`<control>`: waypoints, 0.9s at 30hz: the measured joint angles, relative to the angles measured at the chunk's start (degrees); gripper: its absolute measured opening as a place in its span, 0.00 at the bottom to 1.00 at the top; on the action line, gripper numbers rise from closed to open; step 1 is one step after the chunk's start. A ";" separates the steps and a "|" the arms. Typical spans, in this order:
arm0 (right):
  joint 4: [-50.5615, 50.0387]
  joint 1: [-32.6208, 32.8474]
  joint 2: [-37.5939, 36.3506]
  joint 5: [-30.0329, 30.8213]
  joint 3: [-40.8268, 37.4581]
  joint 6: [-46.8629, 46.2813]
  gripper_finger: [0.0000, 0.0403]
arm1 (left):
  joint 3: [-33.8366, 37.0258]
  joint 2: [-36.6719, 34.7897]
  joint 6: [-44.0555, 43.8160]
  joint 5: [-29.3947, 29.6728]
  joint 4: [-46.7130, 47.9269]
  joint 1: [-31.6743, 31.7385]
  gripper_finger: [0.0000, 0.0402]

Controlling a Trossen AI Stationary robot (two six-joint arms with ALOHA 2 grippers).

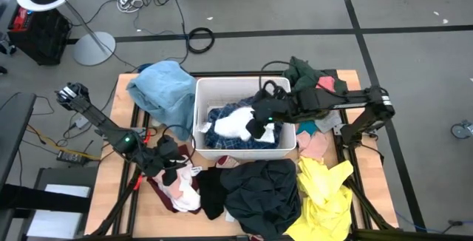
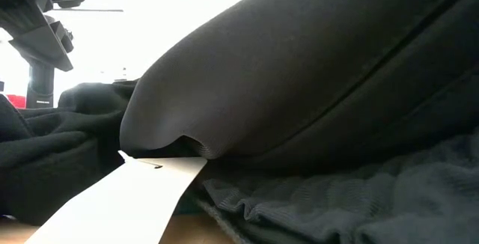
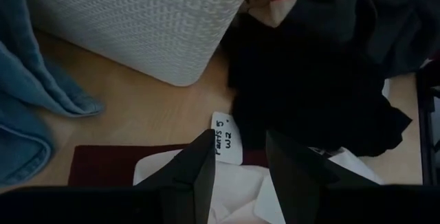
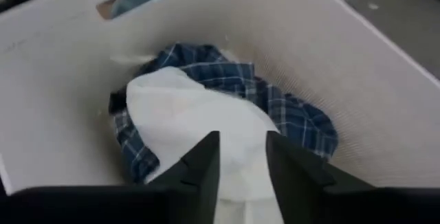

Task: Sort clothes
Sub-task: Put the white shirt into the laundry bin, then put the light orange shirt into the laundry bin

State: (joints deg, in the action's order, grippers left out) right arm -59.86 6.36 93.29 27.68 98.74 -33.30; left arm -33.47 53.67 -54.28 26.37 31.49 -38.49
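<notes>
White garment (image 4: 199, 124) lay in white bin (image 1: 214, 89), on top of blue plaid shirt (image 4: 289, 110). Right gripper (image 1: 260, 123) sat right over it, cloth straight ahead of jaws, fingers (image 4: 199, 162) a little apart, nothing clearly held. Right arm much nearer than left. Left gripper (image 3: 239, 162) low over pile near table's front left, jaws part open, empty, above white cloth with paper tag (image 3: 225, 141). Black garment (image 3: 309, 80) just beside. Low view blocked by dark cloth. Could not tell if white garment touched fingers.
</notes>
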 joint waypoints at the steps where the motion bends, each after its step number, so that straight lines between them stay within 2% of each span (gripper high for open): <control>1: 0.01 -0.18 0.23 -0.78 0.00 0.43 0.33 | 0.00 0.00 0.00 0.02 0.02 -0.12 0.34; 7: -0.45 0.03 -1.95 -5.63 0.00 1.33 0.44 | 0.00 0.00 0.00 0.09 0.01 -0.63 0.34; 14: -3.25 4.32 -7.11 -5.58 0.00 -3.70 0.44 | 0.00 -0.02 0.02 0.81 0.00 -0.69 0.34; 23: -14.72 14.32 -10.06 0.05 0.00 -14.99 0.44 | 0.00 -0.02 0.02 0.89 -0.32 -0.69 0.34; 27: -19.20 19.78 -10.07 3.50 -0.15 -21.45 0.44 | 0.00 -0.02 -0.06 -0.81 0.60 -0.69 0.34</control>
State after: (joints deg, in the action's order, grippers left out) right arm -79.06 26.15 83.22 31.17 98.59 -54.75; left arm -33.47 53.65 -54.34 25.56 32.09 -39.18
